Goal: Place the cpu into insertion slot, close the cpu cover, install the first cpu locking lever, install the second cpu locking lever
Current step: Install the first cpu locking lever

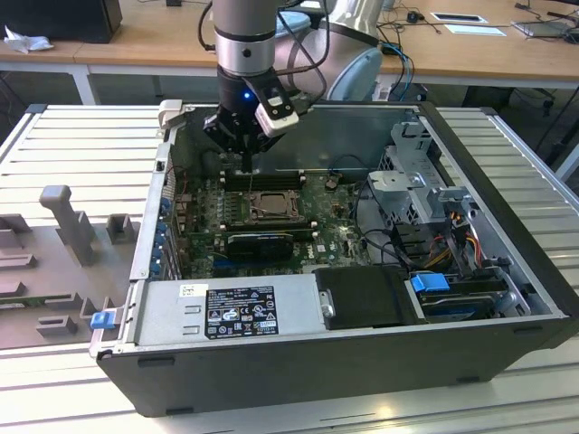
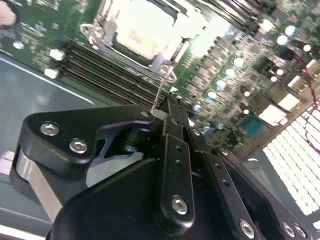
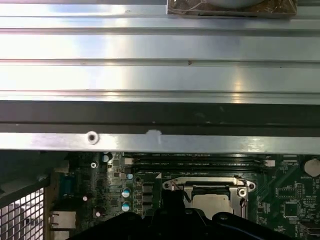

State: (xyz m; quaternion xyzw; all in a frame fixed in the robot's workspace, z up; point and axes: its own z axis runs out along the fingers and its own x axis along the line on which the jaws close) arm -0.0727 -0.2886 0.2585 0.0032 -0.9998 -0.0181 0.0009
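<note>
In the exterior view my gripper [image 1: 246, 165] hangs inside the open computer case, just behind the socket. The cpu [image 1: 264, 209] lies in the socket with its pale top showing [image 2: 142, 30] [image 3: 216, 202]. The silver cpu cover [image 3: 210, 183] lies flat around it as a frame. In the second wrist view my gripper [image 2: 171, 102] is shut, its black fingers [image 2: 172, 135] pressed together. A thin wire locking lever [image 2: 159, 92] runs from the socket's corner to right beside the fingertips. I cannot tell whether the lever is touching them.
Memory slots [image 2: 110, 75] lie between the socket and the case's back wall [image 3: 160, 142]. A long black card [image 1: 261, 242] sits in front of the socket. The grey power supply [image 1: 226, 307], a black drive [image 1: 366, 297] and the drive cage [image 1: 425, 190] fill the case's front and right.
</note>
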